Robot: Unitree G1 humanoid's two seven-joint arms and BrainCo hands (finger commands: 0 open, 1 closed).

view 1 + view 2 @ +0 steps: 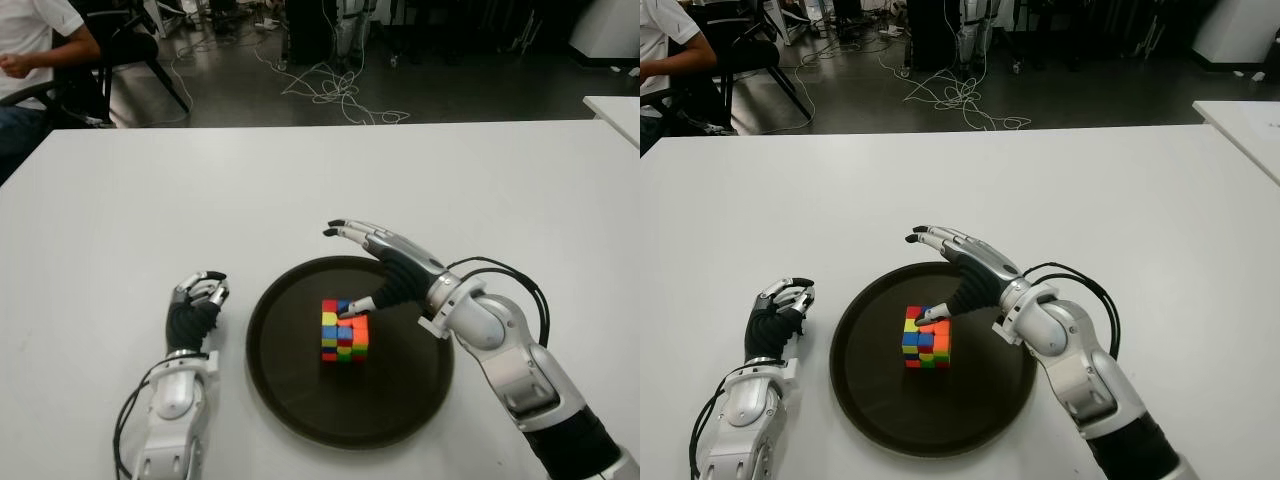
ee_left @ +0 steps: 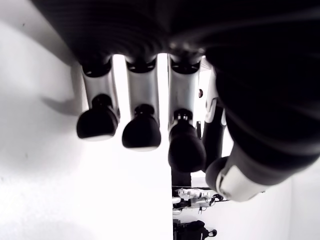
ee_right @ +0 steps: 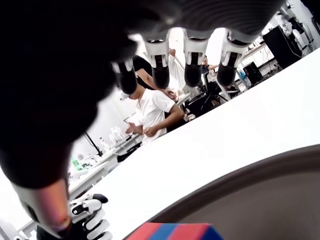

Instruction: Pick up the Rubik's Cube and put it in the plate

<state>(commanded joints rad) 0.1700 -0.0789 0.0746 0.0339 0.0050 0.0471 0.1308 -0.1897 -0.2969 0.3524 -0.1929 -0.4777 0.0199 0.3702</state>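
While the cube (image 1: 345, 329) sits in the middle of the dark plate (image 1: 290, 400), the right hand (image 1: 385, 262) is above the plate's far side. Its fingers (image 1: 350, 233) are stretched out and apart, holding nothing. Its thumb tip is at the cube's top edge; I cannot tell if it touches. The left hand (image 1: 197, 303) shows left of the plate on the white table (image 1: 300, 180), fingers curled in, holding nothing. A person (image 1: 30, 40) sits far back on the left.

From the left wrist, the curled fingertips (image 2: 141, 131) hang over the table.

From the right wrist, the straight fingers (image 3: 192, 67) are apart, with the cube's top (image 3: 175, 231) low down beside the plate's rim (image 3: 260, 162).
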